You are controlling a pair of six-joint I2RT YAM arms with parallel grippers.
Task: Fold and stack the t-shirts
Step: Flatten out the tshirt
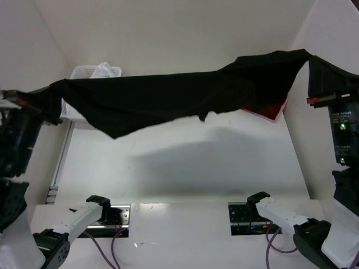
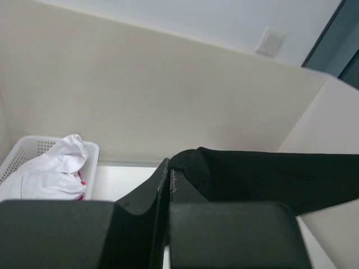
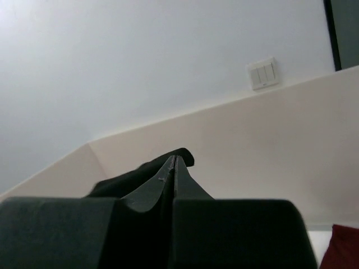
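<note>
I hold the black t-shirt (image 1: pixel 168 98) stretched in the air, well above the surface (image 1: pixel 224 168), so that it opens flat before folding. The left jaws pinch one end of it, the right jaws the other. A red t-shirt (image 1: pixel 269 110) lies beneath, far right.

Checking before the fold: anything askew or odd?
The black shirt hangs midair between the left hand and right hand. It is bunched rather than spread flat, and its lower edge dips deepest left of centre. White cloth pokes above the basket.
</note>
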